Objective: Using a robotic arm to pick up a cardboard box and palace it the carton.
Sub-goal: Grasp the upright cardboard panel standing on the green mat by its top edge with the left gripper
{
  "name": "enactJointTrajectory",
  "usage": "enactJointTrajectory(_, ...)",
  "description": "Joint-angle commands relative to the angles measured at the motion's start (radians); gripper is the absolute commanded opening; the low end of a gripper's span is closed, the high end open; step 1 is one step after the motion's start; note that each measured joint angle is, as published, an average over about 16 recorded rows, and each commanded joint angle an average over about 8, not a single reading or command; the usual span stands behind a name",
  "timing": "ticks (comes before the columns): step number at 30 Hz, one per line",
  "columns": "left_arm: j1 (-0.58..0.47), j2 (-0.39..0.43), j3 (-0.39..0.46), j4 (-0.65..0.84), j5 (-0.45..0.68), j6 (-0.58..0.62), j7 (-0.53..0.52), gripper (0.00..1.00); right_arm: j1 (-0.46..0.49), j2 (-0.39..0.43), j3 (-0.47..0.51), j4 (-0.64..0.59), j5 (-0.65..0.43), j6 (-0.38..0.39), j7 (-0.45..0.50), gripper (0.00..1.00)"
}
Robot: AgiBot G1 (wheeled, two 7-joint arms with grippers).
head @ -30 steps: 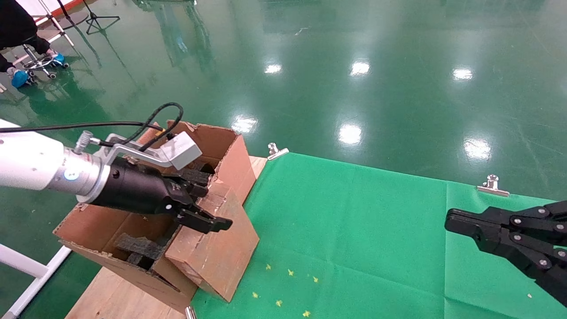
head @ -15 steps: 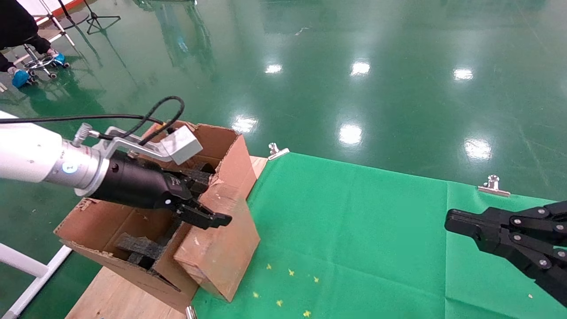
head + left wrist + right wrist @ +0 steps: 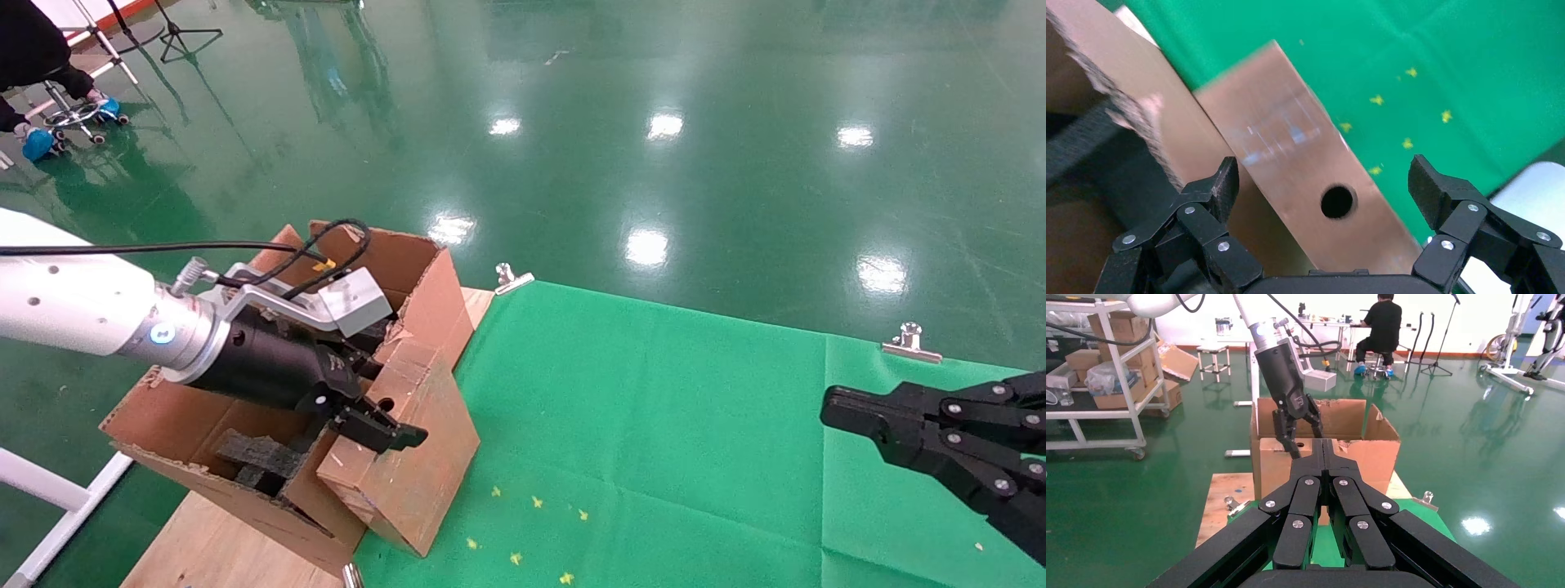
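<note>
The smaller cardboard box (image 3: pixel 409 474) stands tilted against the carton's near wall, its low end on the green cloth. A round hole shows near its top edge. My left gripper (image 3: pixel 391 396) is open on the white and silver arm. Its fingers straddle the box's top edge wide apart, without pressing on it. In the left wrist view the box (image 3: pixel 1291 153) lies between the spread fingertips of the gripper (image 3: pixel 1324 180). The carton (image 3: pixel 172 408) has upright flaps and black foam (image 3: pixel 257 453) inside. My right gripper (image 3: pixel 827 408) is shut and parked at the right.
A green cloth (image 3: pixel 654 425) covers the table, held by metal clips (image 3: pixel 511 279) at its far edge. Small yellow bits (image 3: pixel 535 502) lie near the box. The carton sits on a wooden board (image 3: pixel 212 547). A person on a stool (image 3: pixel 33 49) is at the far left.
My left arm has barely moved at the box's top edge. The hole in the box's top now shows. The right arm has not moved.
</note>
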Motion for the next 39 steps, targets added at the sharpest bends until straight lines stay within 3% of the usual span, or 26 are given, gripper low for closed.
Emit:
enactJointTrajectory(1,-0.007,-0.001,0.002,0.000,0.000,-0.005,0.001,1.00,0.000,0.000,0.000,0.000,0.000,0.000,0.000,0.00)
enactJointTrajectory(13,0.005,0.003,0.032,0.001,0.017,-0.021,-0.010,1.00,0.000,0.000,0.000,0.000,0.000,0.000,0.000,0.03)
enactJointTrajectory(16,0.007,0.005,0.038,0.001,0.021,-0.024,-0.010,1.00,0.000,0.000,0.000,0.000,0.000,0.000,0.000,0.38)
enactJointTrajectory(17,0.007,0.005,0.039,0.001,0.021,-0.024,-0.010,0.95,0.000,0.000,0.000,0.000,0.000,0.000,0.000,0.50)
enactJointTrajectory(20,0.008,0.006,0.041,0.001,0.022,-0.025,-0.010,0.58,0.000,0.000,0.000,0.000,0.000,0.000,0.000,0.88)
enactJointTrajectory(21,0.008,0.006,0.042,0.001,0.022,-0.025,-0.010,0.46,0.000,0.000,0.000,0.000,0.000,0.000,0.000,0.97)
enactJointTrajectory(22,0.009,0.006,0.042,0.001,0.022,-0.025,-0.010,0.33,0.000,0.000,0.000,0.000,0.000,0.000,0.000,1.00)
enactJointTrajectory(24,0.009,0.006,0.042,0.001,0.022,-0.025,-0.010,0.08,0.000,0.000,0.000,0.000,0.000,0.000,0.000,1.00)
enactJointTrajectory(25,0.009,0.006,0.042,0.001,0.022,-0.025,-0.010,0.01,0.000,0.000,0.000,0.000,0.000,0.000,0.000,1.00)
enactJointTrajectory(39,0.009,0.006,0.038,0.001,0.022,-0.025,-0.010,0.00,0.000,0.000,0.000,0.000,0.000,0.000,0.000,1.00)
